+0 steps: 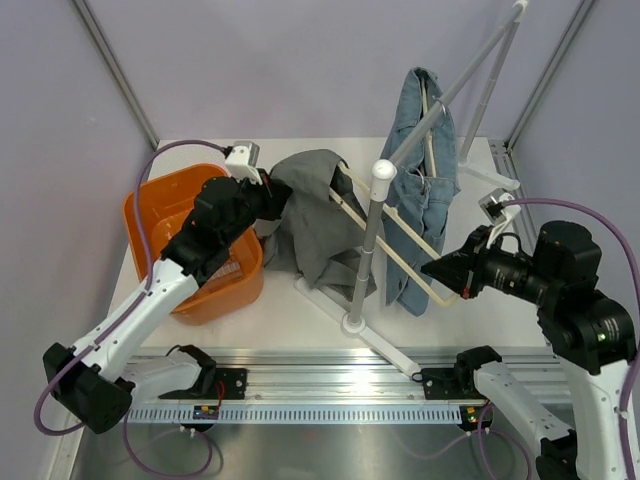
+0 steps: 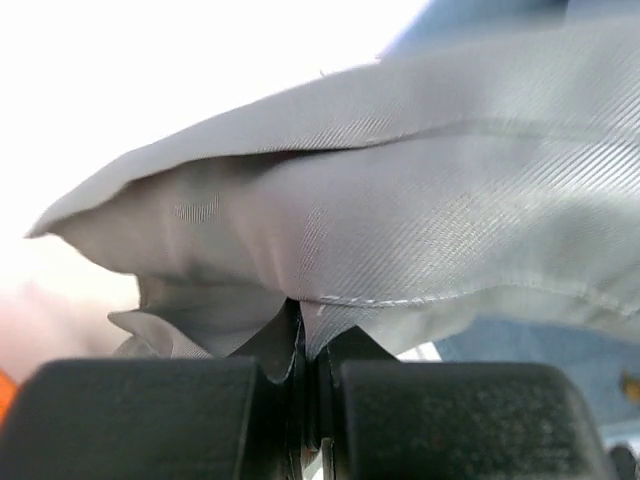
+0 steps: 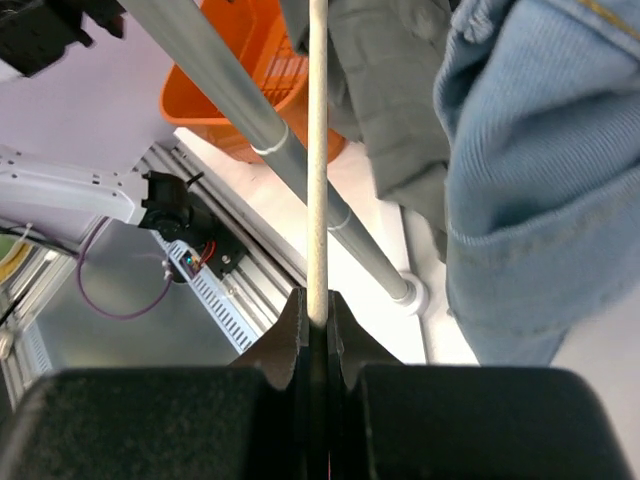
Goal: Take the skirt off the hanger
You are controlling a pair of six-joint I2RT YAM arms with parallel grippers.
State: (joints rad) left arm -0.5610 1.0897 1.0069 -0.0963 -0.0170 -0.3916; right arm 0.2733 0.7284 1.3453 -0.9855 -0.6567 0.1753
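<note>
Because your left gripper (image 2: 303, 340) is pressed together on only a small fold of the grey woven skirt (image 2: 400, 230), a pull could slip the cloth out of the pads rather than slide the garment free. The skirt is draped over the far end of the thin cream-coloured rod hanger (image 3: 317, 150), just beside the orange plastic basket (image 1: 165, 200). Your right gripper (image 3: 315, 310) pinches the hanger's rod at its near end. If the fabric catches on the hanger's tip, the drag may twist the rod in that narrow pinch, or swing it against the upright grey metal rack pole (image 1: 370, 250). Watch too that the blue denim garment (image 1: 425, 150), hanging close by, is not dragged along with it.
</note>
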